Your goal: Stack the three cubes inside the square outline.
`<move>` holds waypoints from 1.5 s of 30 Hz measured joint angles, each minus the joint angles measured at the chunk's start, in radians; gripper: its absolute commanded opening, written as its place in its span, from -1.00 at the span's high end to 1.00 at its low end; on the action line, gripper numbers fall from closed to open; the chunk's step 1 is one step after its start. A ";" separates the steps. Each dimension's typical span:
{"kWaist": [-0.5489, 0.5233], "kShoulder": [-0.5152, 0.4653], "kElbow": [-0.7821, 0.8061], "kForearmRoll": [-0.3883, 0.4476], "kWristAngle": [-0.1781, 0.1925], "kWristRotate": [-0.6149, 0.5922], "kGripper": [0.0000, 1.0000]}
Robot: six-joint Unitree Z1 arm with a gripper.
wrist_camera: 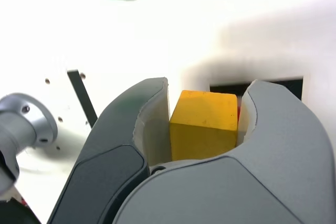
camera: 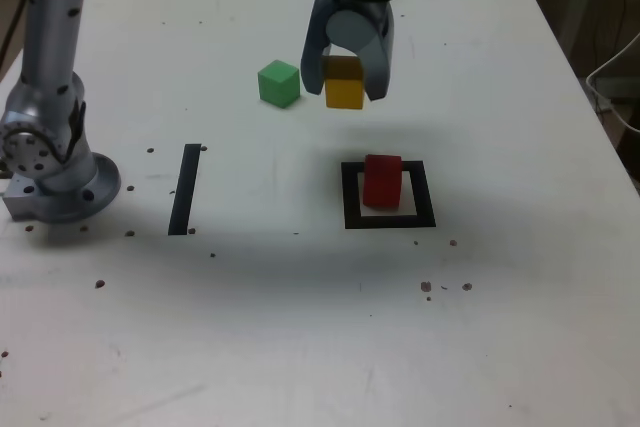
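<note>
Exterior view: gripper (camera: pixel 346 82) clamps yellow cube (camera: pixel 344 87) (airborne) beyond red cube (camera: pixel 381 180)

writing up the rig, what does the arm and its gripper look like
The arm is a silver-grey metal tube with small dark screws, on a round silver base. The gripper has two curved dark grey shells lined with pale off-white pads.

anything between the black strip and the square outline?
Nothing: bare table between the strip and the outline, per the exterior view.
</note>
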 measured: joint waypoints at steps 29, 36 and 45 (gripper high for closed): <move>-0.108 0.125 -0.069 -0.018 -0.091 -0.103 0.17; -0.108 0.135 -0.065 -0.026 -0.096 -0.103 0.13; -0.108 0.141 -0.055 -0.041 -0.100 -0.103 -0.13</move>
